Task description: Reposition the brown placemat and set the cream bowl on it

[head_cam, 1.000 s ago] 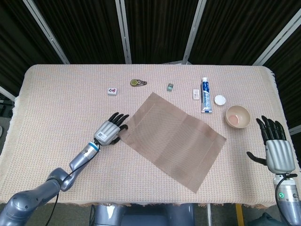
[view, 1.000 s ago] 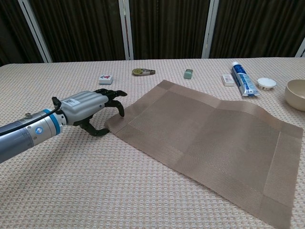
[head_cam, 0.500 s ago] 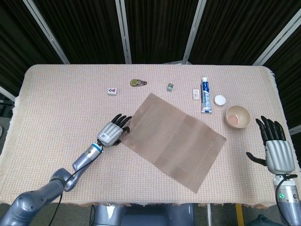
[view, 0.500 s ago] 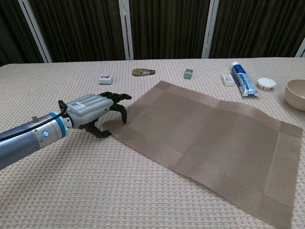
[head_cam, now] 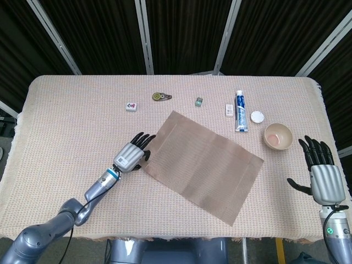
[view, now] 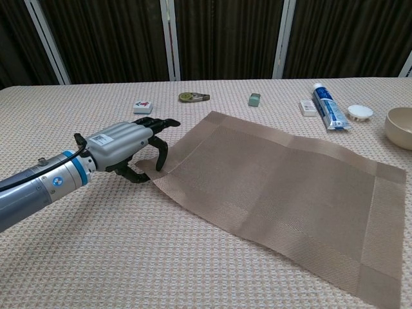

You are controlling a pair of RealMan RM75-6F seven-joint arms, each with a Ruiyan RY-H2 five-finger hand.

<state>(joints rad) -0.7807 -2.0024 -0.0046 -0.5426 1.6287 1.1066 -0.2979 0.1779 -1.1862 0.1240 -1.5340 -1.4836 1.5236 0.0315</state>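
The brown placemat lies skewed on the cloth-covered table, one corner pointing toward the left hand and the far edge running off toward the cream bowl, which stands near the table's right edge, apart from the mat. In the chest view the left hand's dark fingertips curl down onto the mat's near-left corner, with the thumb tucked at or under the edge; whether the corner is truly pinched or only pressed cannot be told from either view, and the mat looks slightly raised there, not flat. The right hand hangs spread and empty over the table's right side, close to the bowl but not touching it. The risk here, as I judge it, lies in that light hold on a single corner: a thin woven mat dragged from one point will likely pivot instead of sliding square, or buckle and fold if the fingers push. If they slip off, the mat stays crooked. A wide swing could also sweep the far edge into the toothpaste tube, the white cap and the small white box lying just beyond it, or nudge the bowl. The bowl itself sits near the table's edge, so a careless reach with the right hand could knock it off.
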